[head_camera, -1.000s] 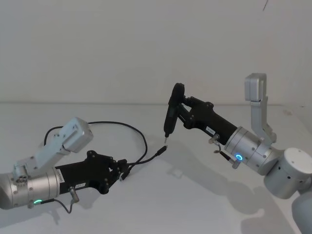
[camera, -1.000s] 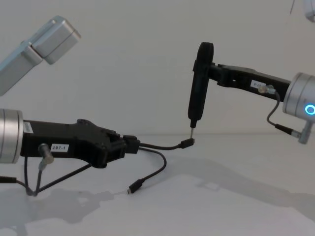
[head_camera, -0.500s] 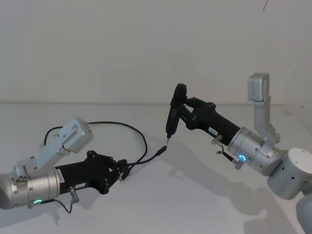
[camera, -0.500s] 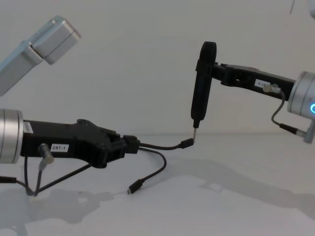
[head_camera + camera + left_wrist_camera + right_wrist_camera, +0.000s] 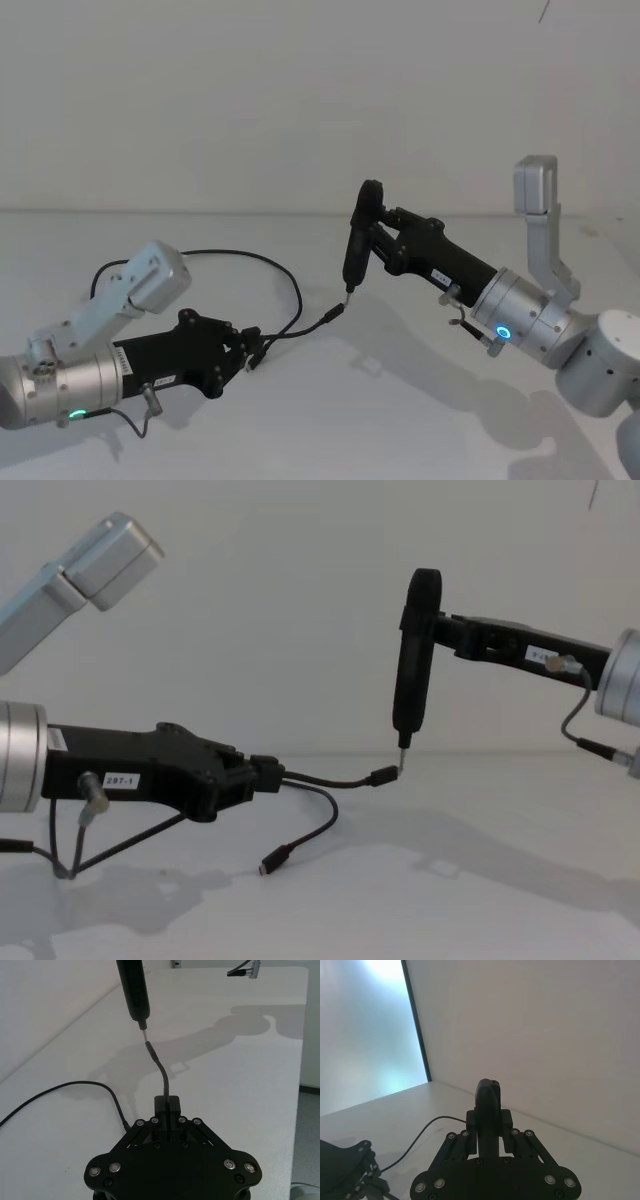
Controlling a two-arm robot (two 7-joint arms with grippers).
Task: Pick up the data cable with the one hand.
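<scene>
My left tool [image 5: 255, 776] stays clamped on the data cable [image 5: 330, 779]; the right tool [image 5: 380, 240], apparently gripping a probe [image 5: 413, 660], has drifted right.

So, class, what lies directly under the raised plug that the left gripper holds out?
Bare white table and the plug's shadow lie under the data cable plug held out by the left gripper. The cable's other end lies lower, its plug near the table. Part of the cable is hidden between the jaws.

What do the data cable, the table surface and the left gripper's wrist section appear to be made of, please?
The data cable looks like matte black rubber or plastic sheathing, since it bends in soft curves. The table seems a smooth, matte white laminate, showing soft shadows and no grain. The wrist section behind the left gripper appears to be brushed silver metal, with a dull sheen.
</scene>
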